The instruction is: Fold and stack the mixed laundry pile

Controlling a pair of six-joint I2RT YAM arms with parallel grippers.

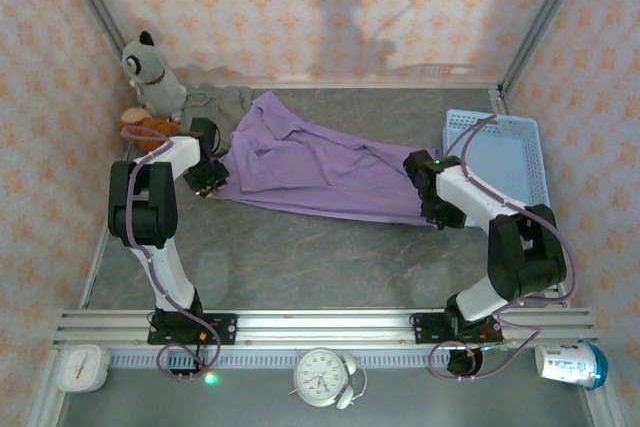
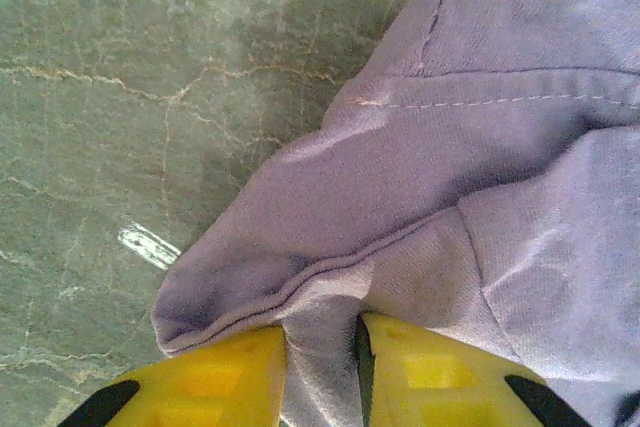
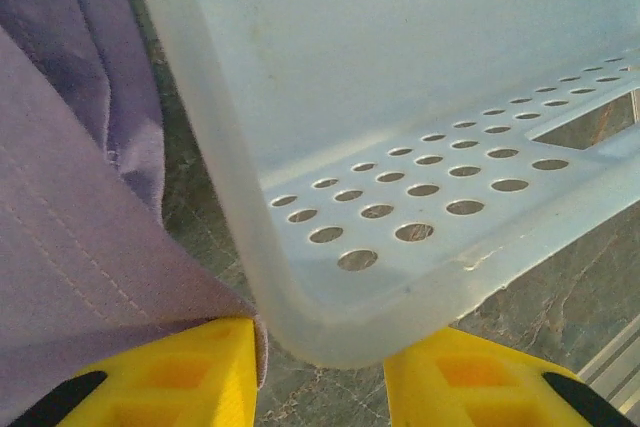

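Note:
The large lavender garment [image 1: 320, 167] lies spread across the middle of the table, rumpled at its left end. A small taupe garment [image 1: 222, 100] sits bunched at the back left, just behind it. My left gripper [image 1: 208, 179] is at the lavender garment's left edge. In the left wrist view that gripper [image 2: 322, 332] is part open around a fold of the lavender garment [image 2: 480, 177]. My right gripper [image 1: 437, 212] is at the garment's right end. In the right wrist view it [image 3: 320, 332] stands open, the lavender garment's [image 3: 60, 237] edge draped over its left finger and nothing clamped.
The light blue basket [image 1: 535, 162] stands at the right, its near corner [image 3: 400, 97] just beyond my right fingertips. A grey plush toy [image 1: 150, 72] and an orange one [image 1: 145, 127] sit at the back left by the wall. Two clocks [image 1: 325, 375] lie in front of the rail.

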